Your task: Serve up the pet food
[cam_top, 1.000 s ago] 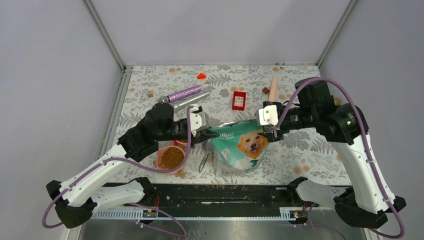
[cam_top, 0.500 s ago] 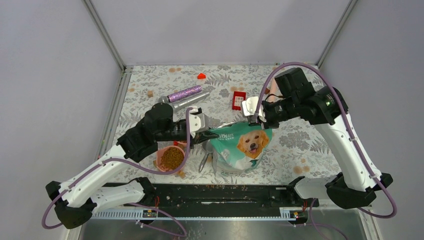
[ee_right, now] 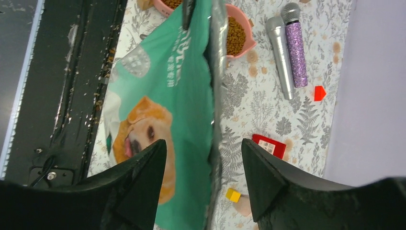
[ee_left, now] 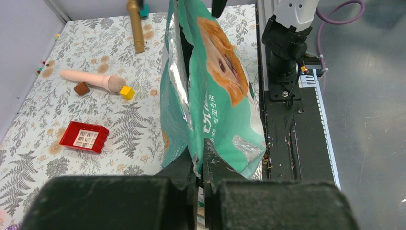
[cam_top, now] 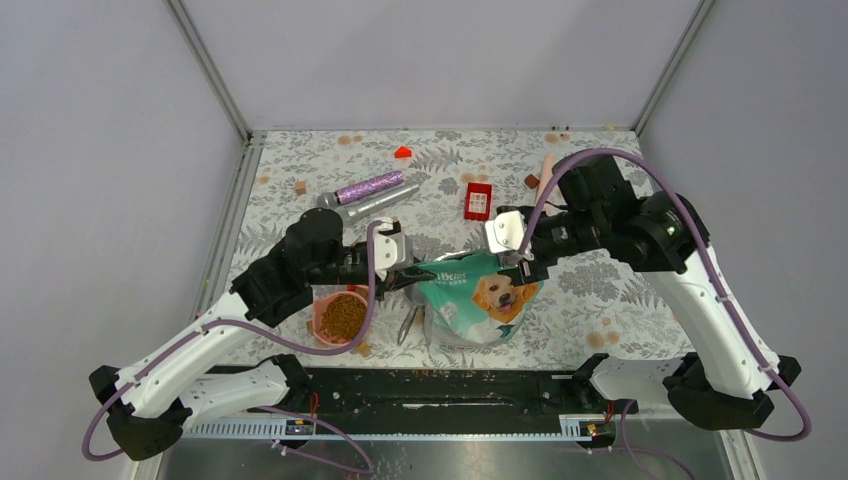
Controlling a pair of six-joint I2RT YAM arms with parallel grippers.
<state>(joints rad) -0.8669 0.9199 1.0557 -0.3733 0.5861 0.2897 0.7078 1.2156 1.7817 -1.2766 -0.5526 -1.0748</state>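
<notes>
Near edge: a black rail (cam_top: 450, 388) runs along the front of the tabletop (cam_top: 620, 300), with brown crumbs scattered on it. Both arms rise from bases at this edge and bend inward to meet over the middle.

Kibble (cam_top: 345, 314) fills a pink bowl (cam_top: 317, 320) close behind the rail. The bowl sits left of the pouch (cam_top: 480, 300) and a little nearer than its left corner. A stretch of tabletop wider than the bowl lies between the bowl and the left side edge.

Left arm: stretched low, forearm running rightward, wrist roughly level. The left gripper (cam_top: 405, 274) is clamped tight on the pouch's left corner. Its wrist view shows the foil edge nipped between the closed fingertips.

Pouch: strung between the two grippers, just behind the near edge. Its long axis runs left to right, and the left end points toward the bowl. The dog print faces up and toward the near edge, and the silver side is turned away. Cannot tell whether its lower edge rests on the tabletop.

Right arm: elbow high, arching in from the right, wrist dropped to the pouch's right end. The right gripper (cam_top: 522, 262) stands wide, straddling the pouch's upper edge. Its wrist view shows a gap on either side.

Room: bare patterned tabletop lies to the right of the pouch.

Far: red block (cam_top: 478, 200), two microphones (cam_top: 365, 194) and a pink stick (cam_top: 545, 174) lie well apart from the pouch.
</notes>
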